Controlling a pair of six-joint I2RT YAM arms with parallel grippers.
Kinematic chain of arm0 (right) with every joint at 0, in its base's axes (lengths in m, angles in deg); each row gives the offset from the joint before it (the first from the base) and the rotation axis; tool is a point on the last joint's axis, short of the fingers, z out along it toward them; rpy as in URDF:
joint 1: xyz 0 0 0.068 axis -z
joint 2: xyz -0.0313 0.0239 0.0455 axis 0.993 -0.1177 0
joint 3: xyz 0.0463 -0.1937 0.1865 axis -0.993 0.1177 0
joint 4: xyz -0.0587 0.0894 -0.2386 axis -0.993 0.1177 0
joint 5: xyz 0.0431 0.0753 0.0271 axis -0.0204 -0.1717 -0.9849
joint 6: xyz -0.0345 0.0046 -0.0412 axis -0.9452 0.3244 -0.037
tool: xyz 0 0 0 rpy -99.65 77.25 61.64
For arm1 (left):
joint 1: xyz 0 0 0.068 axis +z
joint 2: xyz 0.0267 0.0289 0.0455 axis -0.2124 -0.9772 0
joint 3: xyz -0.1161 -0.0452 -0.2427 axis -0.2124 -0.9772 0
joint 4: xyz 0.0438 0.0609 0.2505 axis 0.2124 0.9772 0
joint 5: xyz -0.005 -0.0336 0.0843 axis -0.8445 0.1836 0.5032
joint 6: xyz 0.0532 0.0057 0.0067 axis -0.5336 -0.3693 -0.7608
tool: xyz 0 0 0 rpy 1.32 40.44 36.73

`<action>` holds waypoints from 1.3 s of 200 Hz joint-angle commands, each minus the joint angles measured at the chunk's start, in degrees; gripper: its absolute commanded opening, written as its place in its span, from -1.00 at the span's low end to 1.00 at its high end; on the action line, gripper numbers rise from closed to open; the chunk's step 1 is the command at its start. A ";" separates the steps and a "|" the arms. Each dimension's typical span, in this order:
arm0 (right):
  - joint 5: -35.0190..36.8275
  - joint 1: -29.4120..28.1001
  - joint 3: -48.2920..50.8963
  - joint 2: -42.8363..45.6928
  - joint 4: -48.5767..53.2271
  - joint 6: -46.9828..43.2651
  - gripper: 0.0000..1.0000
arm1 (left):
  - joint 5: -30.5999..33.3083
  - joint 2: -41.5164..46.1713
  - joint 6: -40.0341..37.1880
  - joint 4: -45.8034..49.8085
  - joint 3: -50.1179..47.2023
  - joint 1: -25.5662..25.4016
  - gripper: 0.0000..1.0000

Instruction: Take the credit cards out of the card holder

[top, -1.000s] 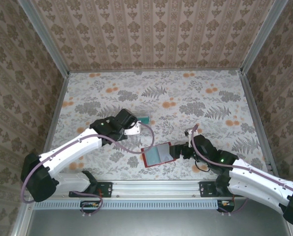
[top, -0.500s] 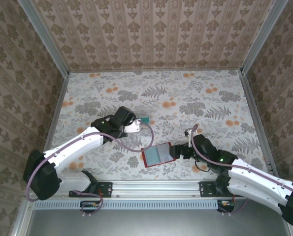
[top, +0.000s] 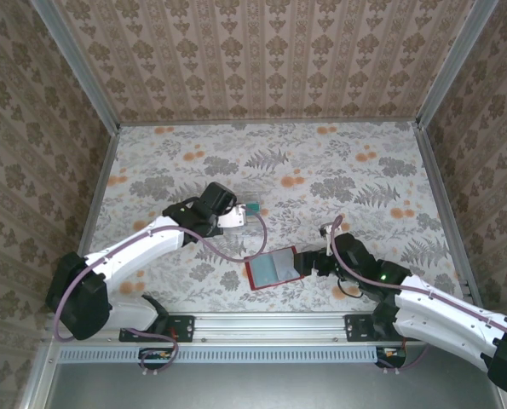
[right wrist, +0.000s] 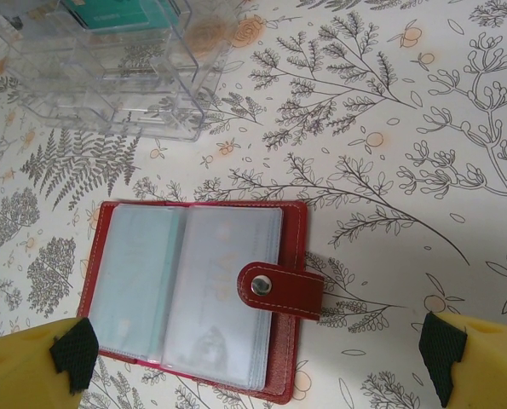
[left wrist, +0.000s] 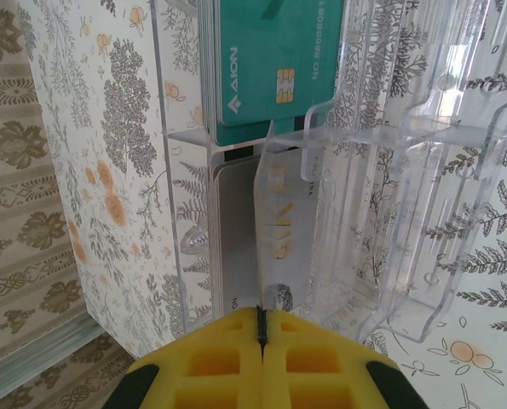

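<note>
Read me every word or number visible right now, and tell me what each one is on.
"AION": white letters on the green card standing in the clear tray.
"NO 86680...": along the same card's edge; the remaining digits are cut off.
Gold raised letters on the pale card: too blurred to read.
Faint print behind the card holder pockets: unreadable.

Card holder [right wrist: 193,290]: red leather-look cover, shiny metal snap [right wrist: 259,285]; inner pockets clear, glossy plastic. Tray [left wrist: 406,170]: transparent hard plastic, glossy. Teal card [left wrist: 274,60] and pale card [left wrist: 279,230]: smooth plastic (teal one carries a metallic chip). Table cover [right wrist: 389,128]: matt print.
</note>
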 commanded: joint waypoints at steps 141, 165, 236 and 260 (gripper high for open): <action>-1.88 0.91 1.84 1.11 -1.82 -0.11 1.00 | 2.07 2.97 -1.79 -0.01 -1.44 2.80 -1.00; -1.98 0.88 1.84 1.11 -1.82 -0.11 1.00 | 1.72 2.13 -1.96 -0.12 -1.79 2.78 -1.00; -2.39 0.92 2.10 1.28 -1.93 -0.10 1.00 | 1.58 -1.16 -0.92 -0.88 -0.99 2.77 -1.00; -2.41 0.99 2.19 1.37 -2.06 -0.13 1.00 | 1.34 -3.24 -0.23 -0.84 -0.10 2.73 -1.00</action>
